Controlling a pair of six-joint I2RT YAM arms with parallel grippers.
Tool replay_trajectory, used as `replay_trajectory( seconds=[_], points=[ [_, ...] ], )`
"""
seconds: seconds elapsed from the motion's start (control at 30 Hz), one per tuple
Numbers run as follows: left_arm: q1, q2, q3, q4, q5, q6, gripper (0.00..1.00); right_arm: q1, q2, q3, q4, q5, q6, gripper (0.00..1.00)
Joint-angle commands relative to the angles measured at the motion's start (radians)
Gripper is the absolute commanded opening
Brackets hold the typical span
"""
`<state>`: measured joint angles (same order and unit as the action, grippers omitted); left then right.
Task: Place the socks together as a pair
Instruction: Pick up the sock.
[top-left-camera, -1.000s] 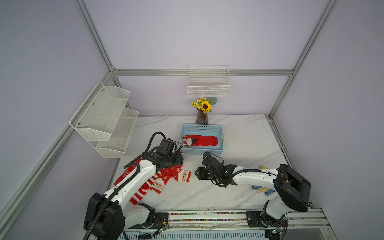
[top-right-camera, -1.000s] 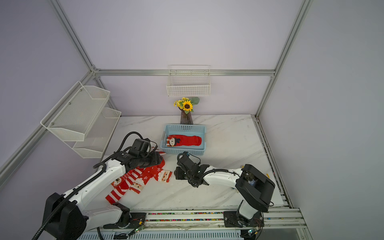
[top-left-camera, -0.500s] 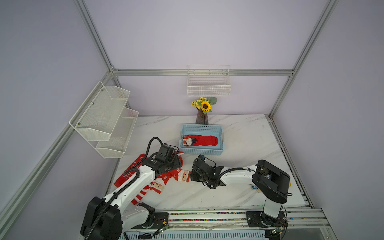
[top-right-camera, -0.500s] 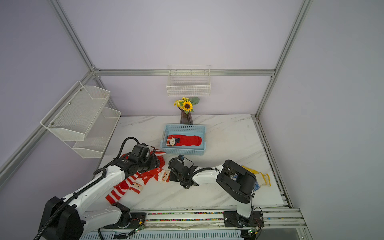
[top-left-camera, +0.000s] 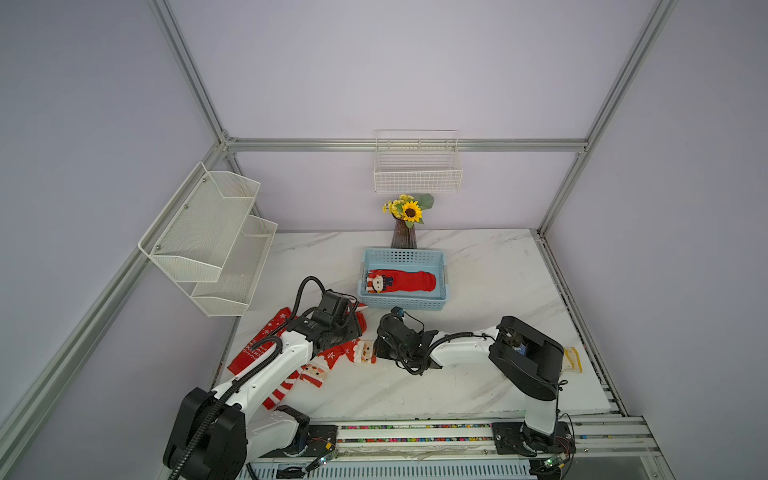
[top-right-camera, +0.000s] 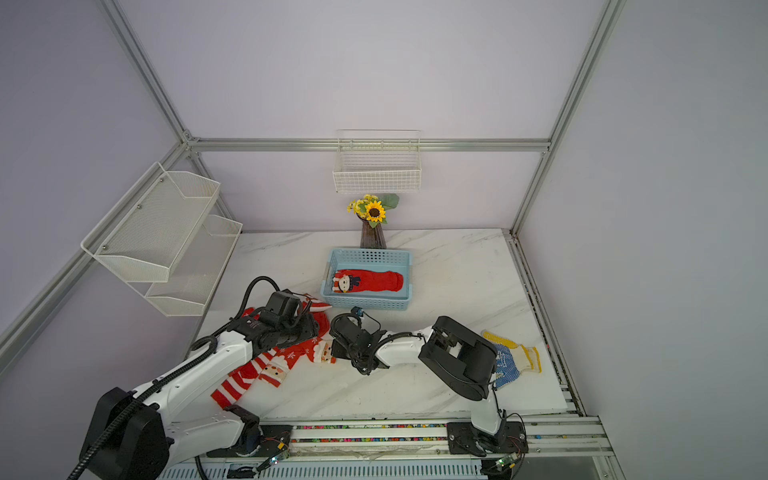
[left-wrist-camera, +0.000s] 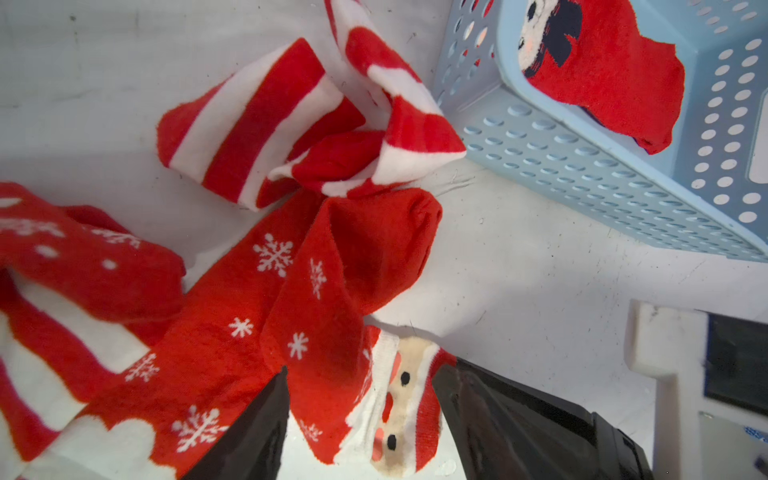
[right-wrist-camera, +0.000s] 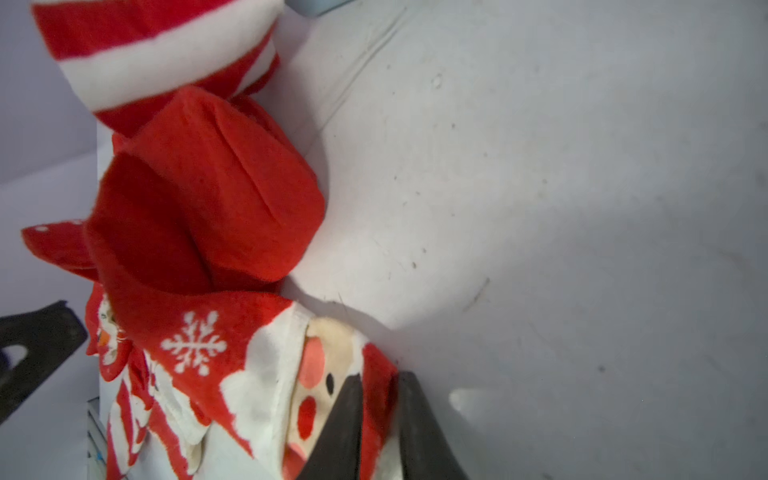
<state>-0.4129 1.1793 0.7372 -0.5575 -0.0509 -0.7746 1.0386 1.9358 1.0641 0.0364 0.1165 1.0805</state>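
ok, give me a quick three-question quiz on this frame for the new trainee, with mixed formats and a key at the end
1. True or false: the right gripper is shut on the Santa sock, pinching it beside the Santa face.
2. What lies in the blue basket?
A) a red sock with a figure on it
B) a dotted glove
C) a sunflower
3. Short answer: what non-sock item lies near the right edge of the table?

Key
1. True. The right wrist view shows red fabric clamped between the closed fingers.
2. A
3. A blue and yellow glove.
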Motion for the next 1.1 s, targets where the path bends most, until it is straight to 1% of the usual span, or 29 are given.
replay_trajectory(
  seconds=[0.0,0.07,0.23,0.3,0.5,0.63,0.73,0.87,0.9,0.97,1.03,1.07],
  points=[
    [-0.001,-0.045,-0.025,0.023,-0.064,-0.008,0.64,0.006,0.012,0.029,-0.096,0.053,0.052,0.07],
    [-0.002,-0.059,-0.024,0.024,-0.086,-0.004,0.65,0.006,-0.005,0.041,-0.103,0.066,0.033,0.0],
    [-0.002,-0.076,-0.016,0.025,-0.117,0.017,0.65,0.006,-0.061,0.096,-0.149,0.117,-0.051,0.0],
    [-0.002,-0.083,-0.016,0.031,-0.13,0.027,0.65,0.006,-0.095,0.104,-0.148,0.129,-0.106,0.0],
    [-0.002,-0.104,0.02,0.053,-0.135,0.095,0.66,0.006,-0.253,0.086,-0.177,0.185,-0.313,0.0],
    [-0.002,-0.101,0.07,0.062,-0.138,0.185,0.67,0.006,-0.394,0.054,-0.193,0.221,-0.513,0.0],
    [-0.003,-0.103,0.109,0.083,-0.091,0.264,0.67,0.006,-0.477,0.06,-0.219,0.248,-0.656,0.0],
    [-0.015,-0.119,0.156,0.123,-0.035,0.368,0.68,0.003,-0.559,0.059,-0.223,0.25,-0.847,0.0],
    [-0.021,-0.125,0.159,0.138,-0.023,0.402,0.68,0.002,-0.56,0.059,-0.226,0.249,-0.883,0.0],
    [-0.041,-0.142,0.162,0.175,0.02,0.471,0.69,-0.002,-0.607,0.062,-0.24,0.246,-0.944,0.0],
    [-0.064,-0.157,0.16,0.221,0.08,0.52,0.72,-0.009,-0.633,0.059,-0.244,0.234,-0.992,0.0],
    [-0.083,-0.163,0.155,0.25,0.124,0.552,0.79,-0.014,-0.649,0.054,-0.244,0.218,-1.009,0.0]
  ],
)
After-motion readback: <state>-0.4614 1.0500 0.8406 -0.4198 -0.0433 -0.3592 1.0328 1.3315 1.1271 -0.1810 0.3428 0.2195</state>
